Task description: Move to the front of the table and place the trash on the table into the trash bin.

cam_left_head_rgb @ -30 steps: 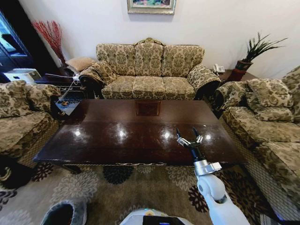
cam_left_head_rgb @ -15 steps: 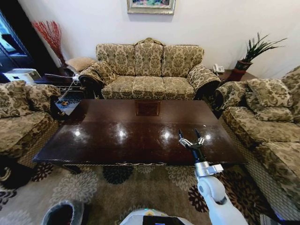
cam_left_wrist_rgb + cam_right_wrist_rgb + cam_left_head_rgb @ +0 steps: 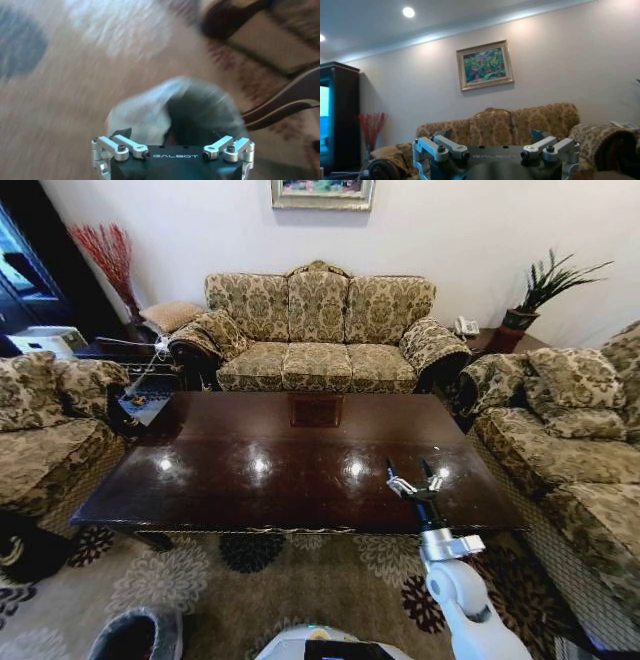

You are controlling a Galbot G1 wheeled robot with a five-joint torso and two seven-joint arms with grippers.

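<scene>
Coffee table (image 3: 250,470) fills mid-frame in the head view. Right gripper (image 3: 415,477) hovers, fingers spread, over its lower-right edge. Trash bin (image 3: 135,635) sits bottom left on the carpet; left gripper (image 3: 172,148) hangs above it, fingers apart.

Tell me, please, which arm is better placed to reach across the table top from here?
Right, probably. The right gripper hangs open above the near right edge of the table, pointing across it. The left gripper is low over the trash bin on the carpet, away from the table top.
</scene>
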